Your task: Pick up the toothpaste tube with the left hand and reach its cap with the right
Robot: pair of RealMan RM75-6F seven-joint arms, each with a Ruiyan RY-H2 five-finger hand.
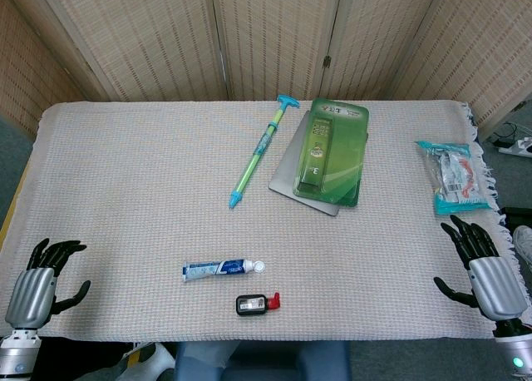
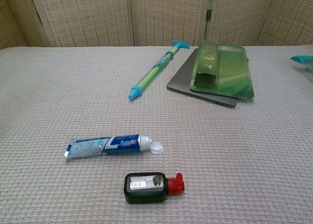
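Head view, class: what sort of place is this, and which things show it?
Probably a staged robot test bench, not a home: a table under a woven beige cloth, folding wicker screens behind, and unrelated items laid out apart, such as a blue-and-white toothpaste tube and a green toy water pump.

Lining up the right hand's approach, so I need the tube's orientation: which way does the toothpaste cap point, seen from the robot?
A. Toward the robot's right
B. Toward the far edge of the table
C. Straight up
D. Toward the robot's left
A: the toothpaste tube lies flat on the table, with its white cap at the end nearer the right hand; the left hand holds nothing.
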